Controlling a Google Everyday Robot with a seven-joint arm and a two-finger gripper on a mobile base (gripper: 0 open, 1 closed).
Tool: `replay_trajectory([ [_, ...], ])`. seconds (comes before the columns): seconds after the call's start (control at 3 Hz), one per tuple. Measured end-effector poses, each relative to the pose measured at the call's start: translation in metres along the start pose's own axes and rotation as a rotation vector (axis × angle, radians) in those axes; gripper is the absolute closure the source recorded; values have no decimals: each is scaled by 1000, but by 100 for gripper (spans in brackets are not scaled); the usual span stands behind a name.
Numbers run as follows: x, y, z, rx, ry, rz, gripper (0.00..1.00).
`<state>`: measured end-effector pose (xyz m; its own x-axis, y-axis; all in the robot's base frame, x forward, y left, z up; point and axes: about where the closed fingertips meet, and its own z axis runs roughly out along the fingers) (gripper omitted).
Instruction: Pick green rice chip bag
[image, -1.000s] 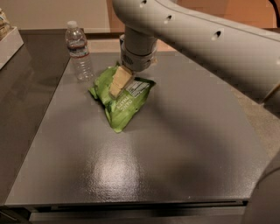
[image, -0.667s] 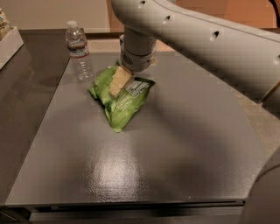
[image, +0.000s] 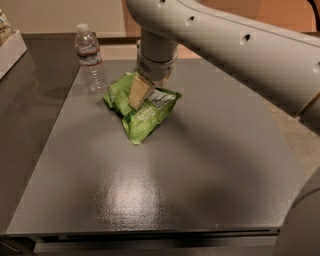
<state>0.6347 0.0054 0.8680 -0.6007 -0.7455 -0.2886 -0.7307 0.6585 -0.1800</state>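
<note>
Since only the one camera view was on hand, everything had to be read from it. The gripper (image: 141, 91) hung down at a slight tilt from the wrist of the pale arm (image: 225, 40), which reached in from the right, and it sat right on the upper, far part of the green rice chip bag (image: 142, 121). The bag lay on the dark grey table (image: 150, 195), toward its far left part, just beside a clear water bottle (image: 90, 57) that stood upright to its left without quite touching it. A white box (image: 11, 47) showed at the far left edge, well apart from both.

The bag was directly beneath the gripper and touching it, with most of the green body spreading out below and toward the camera. It looked crumpled, its white label panel turned up on the right side, and its long axis seemed to run on a slant from the far right down to a near-left corner. The gripper met it close to the far end of that line, not at the middle.

Whether the gripper had closed on the bag or only rested against it could not be told from this angle. If it had a hold, the coming move would be a straight lift, and an off-centre grasp could let the near corner sag.
</note>
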Motion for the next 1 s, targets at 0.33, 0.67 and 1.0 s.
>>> replay_trajectory([
  [0.33,-2,-1,-7,-1,-2,-2,74],
  [0.67,-2,-1,-8,-1,-2,-2,96],
  [1.0,-2,-1,-8,-1,-2,-2,100],
])
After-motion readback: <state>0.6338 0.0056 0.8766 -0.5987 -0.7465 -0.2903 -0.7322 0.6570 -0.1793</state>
